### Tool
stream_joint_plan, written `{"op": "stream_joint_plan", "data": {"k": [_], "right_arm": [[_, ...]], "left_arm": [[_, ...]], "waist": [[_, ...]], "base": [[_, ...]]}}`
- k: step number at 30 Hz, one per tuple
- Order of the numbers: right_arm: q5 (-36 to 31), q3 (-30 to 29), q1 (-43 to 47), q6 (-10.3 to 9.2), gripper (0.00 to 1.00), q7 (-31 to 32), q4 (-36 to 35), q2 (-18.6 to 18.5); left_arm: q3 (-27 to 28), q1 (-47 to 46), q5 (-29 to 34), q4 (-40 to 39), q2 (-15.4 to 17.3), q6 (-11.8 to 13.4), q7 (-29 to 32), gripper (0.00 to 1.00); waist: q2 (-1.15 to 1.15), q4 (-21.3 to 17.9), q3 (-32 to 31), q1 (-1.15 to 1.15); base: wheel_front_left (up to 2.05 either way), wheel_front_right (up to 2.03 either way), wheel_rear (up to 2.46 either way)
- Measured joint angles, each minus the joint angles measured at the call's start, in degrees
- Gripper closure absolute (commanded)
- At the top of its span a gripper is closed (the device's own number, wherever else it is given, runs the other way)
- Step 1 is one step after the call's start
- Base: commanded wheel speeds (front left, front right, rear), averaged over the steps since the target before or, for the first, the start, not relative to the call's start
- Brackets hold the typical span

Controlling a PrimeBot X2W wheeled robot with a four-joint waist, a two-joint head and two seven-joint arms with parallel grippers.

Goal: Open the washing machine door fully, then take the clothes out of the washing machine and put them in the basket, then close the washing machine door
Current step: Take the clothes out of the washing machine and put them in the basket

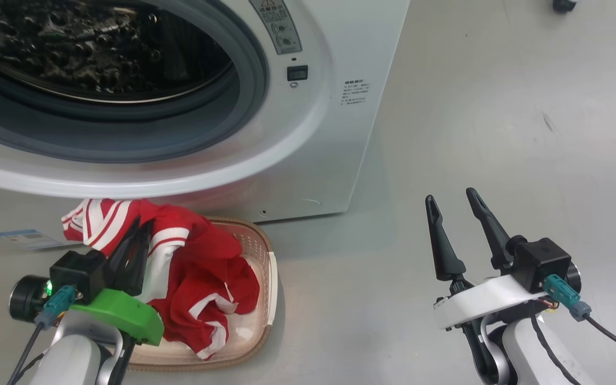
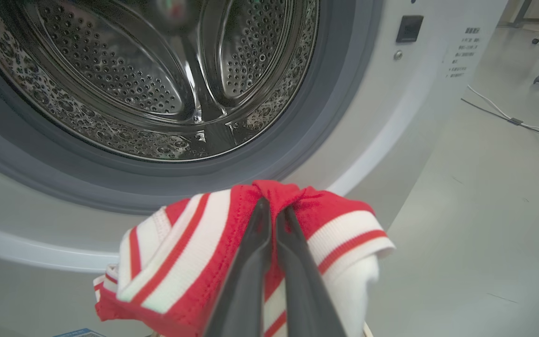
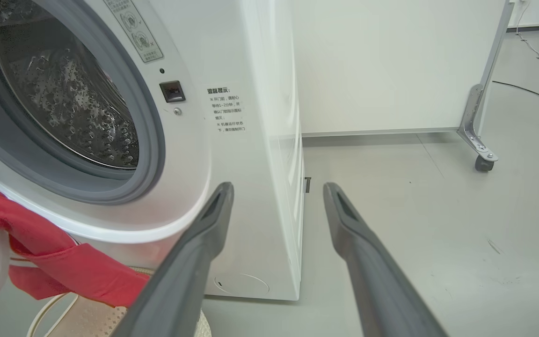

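Left hand [image 1: 141, 225] is clamping the clothes [image 1: 201, 267] over the basket [image 1: 271, 278]. Best lowering inside the rim before letting go. Right hand [image 1: 450, 194] is hovering, fingers apart.

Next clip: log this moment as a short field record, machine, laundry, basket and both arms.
machine: big white front-loading washer, perforated steel drum exposed, no garments seen inside
basket: cream perforated plastic basket on floor before washer
laundry: red white-striped fabric clothes, draped into basket, one end lifted
left jaws: shut on clothes
right jaws: open, holding nothing
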Motion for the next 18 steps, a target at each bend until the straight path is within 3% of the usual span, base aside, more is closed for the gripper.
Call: {"op": "stream_joint_plan", "data": {"k": [18], "right_arm": [[-0.93,0.46,-4.47,0.04,0.0,0.23,-1.44,0.05]], "left_arm": [[-4.09,-6.87,2.21,12.91,0.83,-1.3,2.5,1.0]], "waist": [[0.0,-3.85,10.75,0.0]], "base": [[0.0,0.0,0.0]]}}
